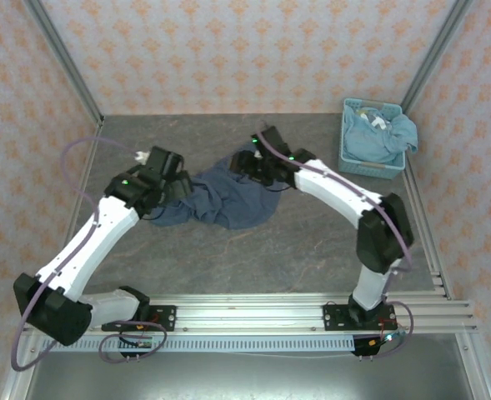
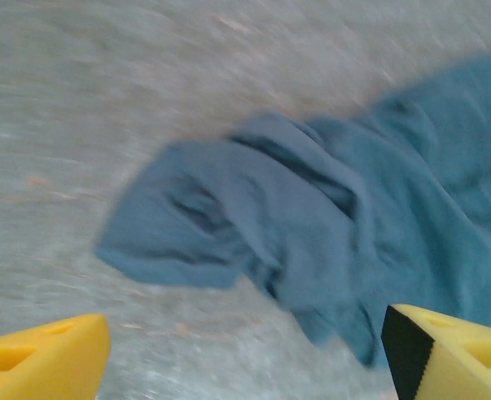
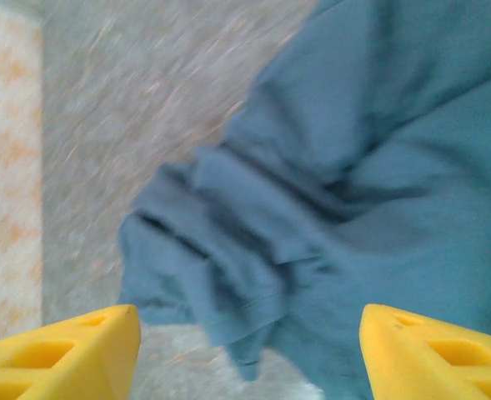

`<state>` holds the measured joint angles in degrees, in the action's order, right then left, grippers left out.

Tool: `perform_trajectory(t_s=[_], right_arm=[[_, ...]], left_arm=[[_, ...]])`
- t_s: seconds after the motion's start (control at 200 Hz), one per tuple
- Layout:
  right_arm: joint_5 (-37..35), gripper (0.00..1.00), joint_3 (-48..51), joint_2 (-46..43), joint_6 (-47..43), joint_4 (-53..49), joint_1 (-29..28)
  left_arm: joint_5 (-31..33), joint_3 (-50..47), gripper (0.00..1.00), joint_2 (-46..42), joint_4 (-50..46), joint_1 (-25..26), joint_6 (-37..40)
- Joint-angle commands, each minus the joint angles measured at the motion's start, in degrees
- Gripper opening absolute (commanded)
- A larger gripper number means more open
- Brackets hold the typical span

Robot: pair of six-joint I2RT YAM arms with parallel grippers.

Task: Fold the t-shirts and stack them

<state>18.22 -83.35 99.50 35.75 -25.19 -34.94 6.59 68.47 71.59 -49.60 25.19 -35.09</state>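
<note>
Expect the shirt point(image 1: 237, 204), crumpled on the table point(image 1: 312, 250) between the arms, to handle soft, light and floppy, so pinch a sleeve or hem edge; note left gripper point(image 2: 245, 354) and right gripper point(image 3: 249, 354) above it with fingers wide apart, clamping nothing, and more shirts point(image 1: 383, 133) heaped in the basket point(image 1: 349, 164).

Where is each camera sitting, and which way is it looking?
Top external: high behind the arms, looking down at the table, dark t-shirt and basket; both arms show.
Left wrist: on the left arm, looking down past the left pincer at the dark t-shirt.
Right wrist: on the right arm, looking down past the right pincer at it.
Shared: all see the same dark t-shirt.
</note>
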Motion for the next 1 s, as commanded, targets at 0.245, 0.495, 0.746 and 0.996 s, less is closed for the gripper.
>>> perform_trajectory(t_s=[0.245,0.495,0.746,0.996], right_arm=[[-12.26,0.71,12.94,-15.41,3.39,-11.45,18.91],[-14.15,0.73,13.3,-21.67,3.81,-15.26,20.74],[-14.04,0.72,14.71,-23.65,2.95,-15.74,21.73],[-11.12,0.69,14.36,-20.74,1.28,-12.62,21.35]], left_arm=[[5.15,18.33,0.97,35.1,4.12,20.33,7.31],[2.13,36.79,0.96,56.93,-0.45,20.94,6.13],[4.38,36.45,0.02,58.69,-2.04,21.04,4.81],[10.75,17.19,0.0,31.08,-1.38,21.04,1.59]])
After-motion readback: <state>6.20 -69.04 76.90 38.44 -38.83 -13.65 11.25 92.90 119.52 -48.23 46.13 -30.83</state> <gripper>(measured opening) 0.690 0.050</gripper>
